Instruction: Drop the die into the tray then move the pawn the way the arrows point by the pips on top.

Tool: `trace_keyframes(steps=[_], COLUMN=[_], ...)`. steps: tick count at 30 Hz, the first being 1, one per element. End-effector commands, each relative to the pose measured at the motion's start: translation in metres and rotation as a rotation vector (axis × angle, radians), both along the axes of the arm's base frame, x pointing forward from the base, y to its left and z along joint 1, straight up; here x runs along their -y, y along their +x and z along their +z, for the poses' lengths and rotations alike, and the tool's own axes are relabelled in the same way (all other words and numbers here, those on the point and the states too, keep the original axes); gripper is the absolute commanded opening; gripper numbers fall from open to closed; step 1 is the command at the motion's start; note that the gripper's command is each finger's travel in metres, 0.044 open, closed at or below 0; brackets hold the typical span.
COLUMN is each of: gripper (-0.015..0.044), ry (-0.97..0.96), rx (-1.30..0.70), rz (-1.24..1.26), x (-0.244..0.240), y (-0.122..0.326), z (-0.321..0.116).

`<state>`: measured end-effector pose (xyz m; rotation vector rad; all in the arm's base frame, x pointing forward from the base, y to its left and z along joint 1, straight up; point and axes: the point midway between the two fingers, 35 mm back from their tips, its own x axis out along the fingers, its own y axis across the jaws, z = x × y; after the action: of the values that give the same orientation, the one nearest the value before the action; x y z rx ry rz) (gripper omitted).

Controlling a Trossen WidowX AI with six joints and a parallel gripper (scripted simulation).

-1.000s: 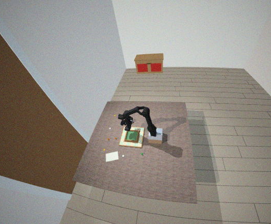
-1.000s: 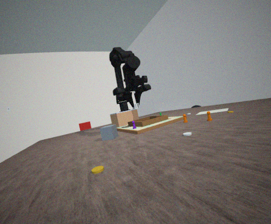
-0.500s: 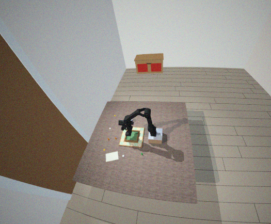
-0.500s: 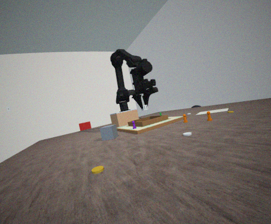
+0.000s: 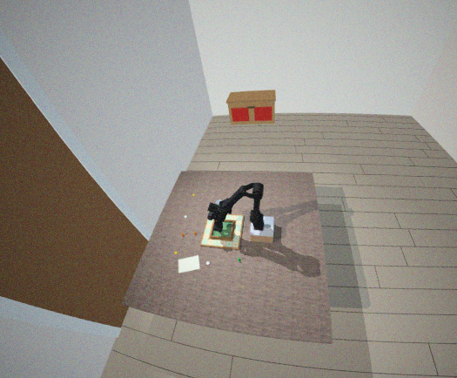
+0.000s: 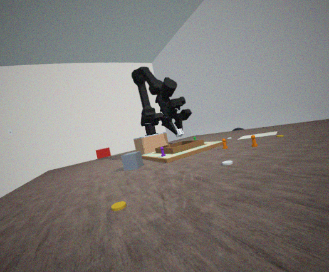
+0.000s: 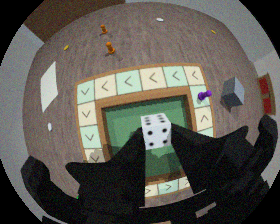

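Die [image 7: 153, 131] is pinched between the fingers of the gripper [image 7: 155, 141] and held in the air above the green tray [image 7: 124, 120] of the board [image 7: 152, 79]; the purple pawn [image 7: 204, 95] is stood on the ring's right side.

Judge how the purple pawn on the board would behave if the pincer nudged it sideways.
The purple pawn is tall and slim on a small foot, so it would probably tip rather than slide. Its rounded body suggests it could then roll across the board. It looks rigid and likely light. The pincer currently holds the die.
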<state>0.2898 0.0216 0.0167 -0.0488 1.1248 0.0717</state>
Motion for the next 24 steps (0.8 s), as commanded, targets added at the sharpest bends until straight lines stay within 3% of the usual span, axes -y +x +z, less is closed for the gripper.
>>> trace_keyframes(steps=[1, 9, 16, 24], gripper=[0.0, 0.0, 0.0, 0.0], ry=[0.017, 0.034, 0.035, 0.035], rx=[0.166, 0.414, 0.42, 0.418], rz=[0.001, 0.002, 0.002, 0.002], x=[0.0, 0.0, 0.0, 0.0], y=[-0.001, 0.0, 0.006, -0.019], z=[-0.002, -0.002, -0.002, 0.03])
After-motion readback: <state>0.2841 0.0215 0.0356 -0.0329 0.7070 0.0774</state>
